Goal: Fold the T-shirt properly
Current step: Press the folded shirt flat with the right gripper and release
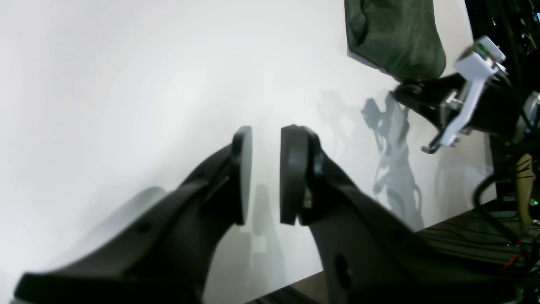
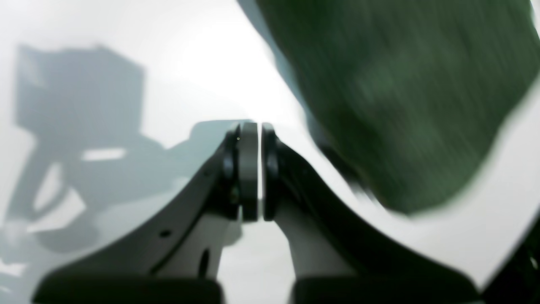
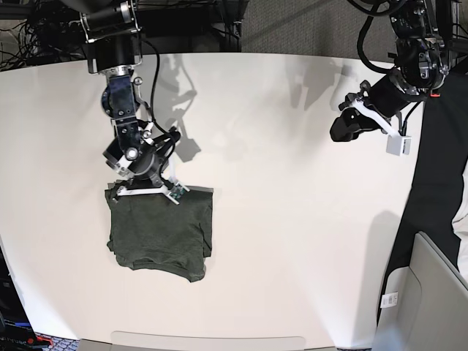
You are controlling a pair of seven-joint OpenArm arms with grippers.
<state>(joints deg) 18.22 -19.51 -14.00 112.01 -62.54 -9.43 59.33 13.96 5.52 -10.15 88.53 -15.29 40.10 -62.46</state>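
Observation:
The T-shirt (image 3: 161, 232) lies folded into a dark olive-green, roughly square bundle on the white table (image 3: 292, 219), left of centre. It also shows in the left wrist view as the T-shirt (image 1: 396, 38) and, blurred, in the right wrist view as the T-shirt (image 2: 400, 105). My right gripper (image 2: 255, 126) is shut with nothing between its fingers. It hangs at the bundle's far edge, where the right gripper (image 3: 139, 189) points down; whether it touches the cloth I cannot tell. My left gripper (image 1: 268, 131) is open and empty over bare table, and the left gripper (image 3: 340, 130) is far to the shirt's right.
Cables and dark equipment (image 3: 219, 22) line the table's far edge. A grey chair-like object (image 3: 431, 292) stands off the table's right side. The table's near edge (image 3: 205, 338) runs along the bottom.

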